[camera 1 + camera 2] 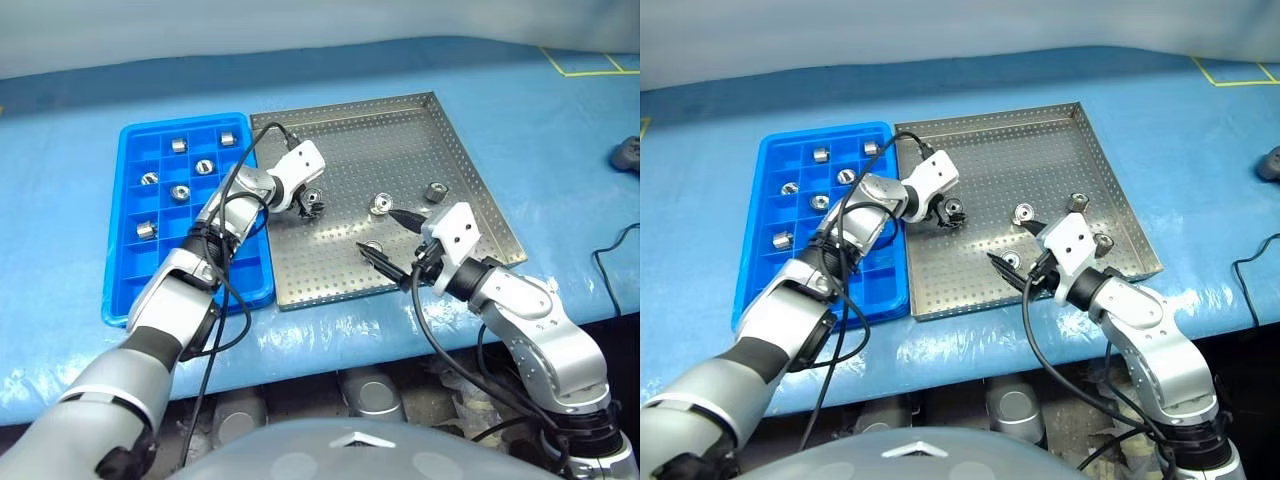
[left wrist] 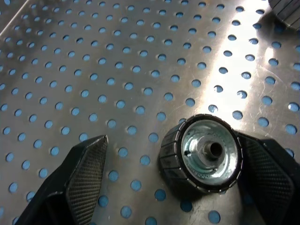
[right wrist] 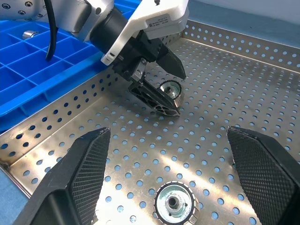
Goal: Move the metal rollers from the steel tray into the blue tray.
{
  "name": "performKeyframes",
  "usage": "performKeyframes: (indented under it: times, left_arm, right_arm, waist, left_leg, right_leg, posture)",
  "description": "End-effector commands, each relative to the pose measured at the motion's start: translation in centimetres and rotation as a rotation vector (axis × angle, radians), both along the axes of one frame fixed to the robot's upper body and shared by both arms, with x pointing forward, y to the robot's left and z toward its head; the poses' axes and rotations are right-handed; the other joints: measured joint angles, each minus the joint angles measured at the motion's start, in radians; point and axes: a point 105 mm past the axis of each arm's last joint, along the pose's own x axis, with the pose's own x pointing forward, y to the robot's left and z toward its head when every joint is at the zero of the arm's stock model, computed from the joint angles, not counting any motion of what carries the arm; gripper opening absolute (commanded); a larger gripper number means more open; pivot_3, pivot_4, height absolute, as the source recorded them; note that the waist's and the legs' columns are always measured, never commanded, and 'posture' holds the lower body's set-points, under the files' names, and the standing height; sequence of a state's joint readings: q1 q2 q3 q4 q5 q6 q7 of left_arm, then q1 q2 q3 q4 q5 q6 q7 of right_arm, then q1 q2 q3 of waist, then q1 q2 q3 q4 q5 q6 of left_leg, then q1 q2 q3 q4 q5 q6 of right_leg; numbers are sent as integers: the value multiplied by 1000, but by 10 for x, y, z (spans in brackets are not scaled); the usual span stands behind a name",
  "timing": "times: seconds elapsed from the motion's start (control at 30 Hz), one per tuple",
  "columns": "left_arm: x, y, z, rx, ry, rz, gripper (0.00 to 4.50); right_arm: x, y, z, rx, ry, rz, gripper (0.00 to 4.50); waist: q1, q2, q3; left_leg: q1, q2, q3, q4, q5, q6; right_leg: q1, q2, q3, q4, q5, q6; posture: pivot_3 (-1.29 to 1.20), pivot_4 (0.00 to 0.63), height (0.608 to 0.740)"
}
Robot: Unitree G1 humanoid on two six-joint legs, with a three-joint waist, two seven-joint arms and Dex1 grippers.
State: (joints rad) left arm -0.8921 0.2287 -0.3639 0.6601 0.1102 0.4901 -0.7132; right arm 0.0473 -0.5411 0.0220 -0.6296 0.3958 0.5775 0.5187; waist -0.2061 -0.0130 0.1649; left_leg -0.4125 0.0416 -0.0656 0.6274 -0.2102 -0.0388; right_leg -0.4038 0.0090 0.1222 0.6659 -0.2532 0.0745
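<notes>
- The blue table cover [image 1: 560, 150] fills most of the head views, with both trays lying on it.
- The steel tray [image 1: 400, 120] sits in the centre of the frame, its perforated floor mostly bare.
- The blue tray [image 1: 130, 200] lies just left of the steel tray, side by side with it; six metal rollers [image 1: 180, 145] rest in its upper compartments, each in its own square.
- The left gripper [image 1: 311, 205] is low over the left part of the steel tray. Its fingers are spread wide, and one roller [image 2: 201, 154] lies on the floor between them; in the left wrist view it is right against one finger [image 2: 269, 176] and apart from the other.
- The right gripper [image 1: 388, 243] hangs over the lower middle of the steel tray, fingers also spread, holding nothing.
- A second roller [image 3: 174, 204] lies on the tray floor between the right fingers and below them.
- Three more rollers [image 1: 381, 204] lie in the middle and right half of the steel tray.
</notes>
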Motion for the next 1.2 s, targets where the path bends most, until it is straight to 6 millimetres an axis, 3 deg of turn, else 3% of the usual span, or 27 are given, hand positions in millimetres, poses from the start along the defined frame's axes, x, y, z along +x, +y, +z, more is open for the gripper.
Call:
performKeyframes:
  times: [0.03,0.1,0.2,0.47,0.73,0.87,1.03,1.2]
  left_arm:
    - [1,11,-2,26,-1,33,4304]
    - [1,8,4,-14,-9,30,3929]
    - [0,7,11,-40,-20,12,2996]
    - [5,16,30,-70,-75,38,2996]
    - [-12,0,85,-330,-159,-79,2996]
    - [-14,9,86,-258,-188,-69,2996]
    - [-9,14,58,-100,-173,-45,2996]
    - [-9,8,42,-39,-135,-64,4472]
  right_arm:
    - [1,1,7,5,-34,6,4185]
    - [2,2,8,4,-36,10,4185]
    - [2,3,8,2,-36,14,4185]
    - [5,5,6,-6,-36,20,4185]
    - [7,11,6,-6,-38,58,4185]
    - [10,14,6,-7,-39,77,4185]
    - [13,20,7,-5,-46,102,4185]
    - [12,22,7,-4,-48,104,4185]
  waist:
    - [-1,0,0]
    - [-2,0,0]
    - [-2,0,0]
    - [3,0,0]
    - [20,0,0]
    - [28,0,0]
    - [40,0,0]
    - [55,0,0]
  left_leg:
    - [0,0,0,0,0,0]
    - [1,1,0,0,0,0]
    - [1,1,0,0,0,0]
    - [1,1,0,0,0,0]
    - [0,1,0,0,0,0]
    - [1,0,0,0,0,0]
    - [1,0,0,1,0,0]
    - [0,0,0,1,0,0]
  right_leg:
    - [0,0,0,0,0,0]
    - [0,1,0,1,0,0]
    - [0,1,0,2,0,0]
    - [0,1,0,3,0,0]
    - [-1,0,0,2,0,0]
    - [0,0,0,3,0,0]
    - [0,0,0,3,0,0]
    - [0,0,0,3,0,0]
  posture:
    - [-210,150,740]
    - [-209,150,740]
    - [-207,150,740]
    - [-192,150,740]
    - [-162,150,740]
    - [-148,150,740]
    - [-133,150,740]
    - [-153,150,740]
